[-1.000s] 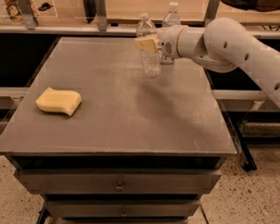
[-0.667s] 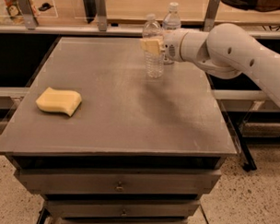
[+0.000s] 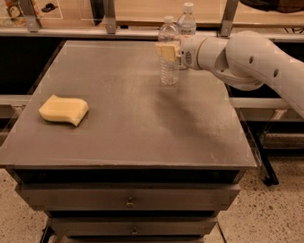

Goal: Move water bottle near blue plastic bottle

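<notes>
The water bottle (image 3: 168, 69) is clear and ribbed with a white cap. It stands upright at the far middle of the grey table (image 3: 142, 128). My gripper (image 3: 167, 50) reaches in from the right and is shut on the bottle's upper part, its tan fingers (image 3: 164, 50) covering the label band. The blue plastic bottle (image 3: 186, 20) stands just behind and to the right, at the table's far edge. Its lower body is hidden by my wrist.
A yellow sponge (image 3: 64, 110) lies near the table's left edge. My white arm (image 3: 254, 59) spans the far right corner. A shelf rail with metal posts (image 3: 108, 14) runs behind the table. Drawers (image 3: 129, 200) are below the front edge.
My gripper has carried the water bottle a little to the right, closer to the blue plastic bottle. The sponge has not moved.
</notes>
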`<state>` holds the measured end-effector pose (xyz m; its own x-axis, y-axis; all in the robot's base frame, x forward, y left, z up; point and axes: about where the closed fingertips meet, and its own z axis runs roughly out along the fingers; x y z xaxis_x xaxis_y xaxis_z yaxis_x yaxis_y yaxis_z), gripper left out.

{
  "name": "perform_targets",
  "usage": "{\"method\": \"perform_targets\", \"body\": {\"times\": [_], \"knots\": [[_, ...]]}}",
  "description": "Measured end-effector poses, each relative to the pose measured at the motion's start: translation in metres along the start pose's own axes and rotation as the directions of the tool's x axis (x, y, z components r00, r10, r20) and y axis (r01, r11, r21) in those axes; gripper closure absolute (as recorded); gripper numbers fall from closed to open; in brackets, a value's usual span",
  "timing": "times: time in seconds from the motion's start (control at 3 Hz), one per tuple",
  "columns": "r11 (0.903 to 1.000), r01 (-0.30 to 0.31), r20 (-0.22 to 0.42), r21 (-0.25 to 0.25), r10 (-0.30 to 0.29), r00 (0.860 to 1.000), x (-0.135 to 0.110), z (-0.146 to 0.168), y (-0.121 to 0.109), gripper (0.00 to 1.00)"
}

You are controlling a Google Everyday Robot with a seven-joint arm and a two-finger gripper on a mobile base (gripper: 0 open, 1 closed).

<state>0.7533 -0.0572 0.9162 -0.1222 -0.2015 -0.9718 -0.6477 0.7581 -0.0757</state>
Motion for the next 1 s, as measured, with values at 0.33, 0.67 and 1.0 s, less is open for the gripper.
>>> {"method": "perform_targets", "body": {"times": [0.33,0.67,1.0], "knots": [[1.0000,0.000,0.000,0.000,0.000,1.000,-0.0009,-0.0002,-0.0001,0.84],[1.0000,0.000,0.000,0.000,0.000,1.000,-0.0014,-0.0003,-0.0001,0.61],[1.0000,0.000,0.000,0.000,0.000,1.000,-0.0017,-0.0004,-0.0001,0.37]]}}
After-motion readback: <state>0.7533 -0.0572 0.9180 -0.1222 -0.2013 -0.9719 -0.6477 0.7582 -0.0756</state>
